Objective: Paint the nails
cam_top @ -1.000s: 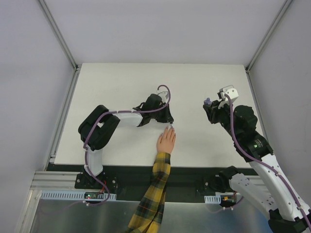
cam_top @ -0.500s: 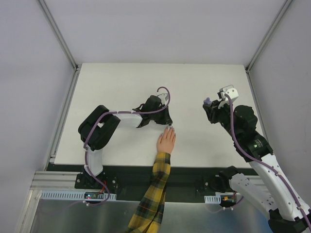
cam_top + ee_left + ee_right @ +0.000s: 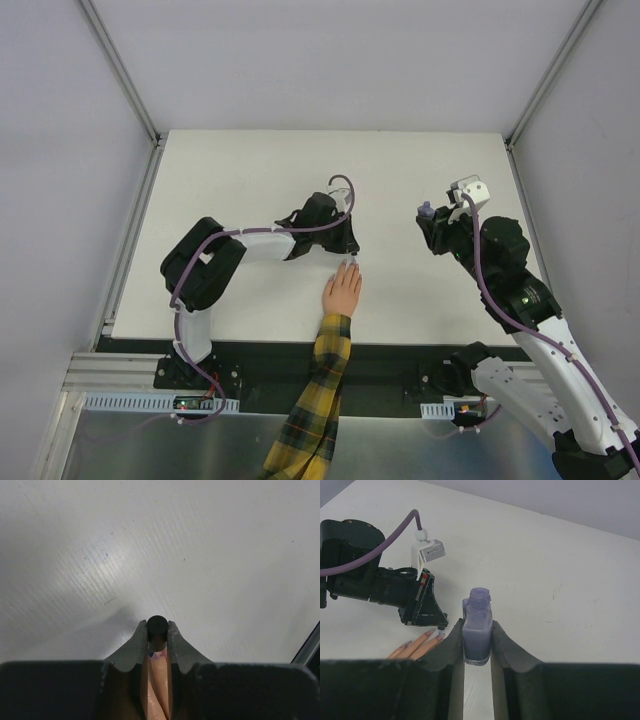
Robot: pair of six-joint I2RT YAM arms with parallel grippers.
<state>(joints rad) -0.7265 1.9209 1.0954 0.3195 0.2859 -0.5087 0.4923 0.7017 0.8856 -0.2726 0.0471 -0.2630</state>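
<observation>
nails [image 3: 439, 636] tip the hand [image 3: 342, 292] flat on the table [image 3: 250, 180]. left end effector [image 3: 157, 631] pinches the black cap [image 3: 157, 625] right over them; stroke slow and soft. right end effector [image 3: 477, 650] squeezes the bottle [image 3: 477, 627].

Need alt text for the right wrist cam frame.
The right gripper clamps an uncapped purple bottle upright, with the white table behind it. Further back on the left, the left gripper points down at the purple-tinted nails of a hand's fingers lying flat.
</observation>
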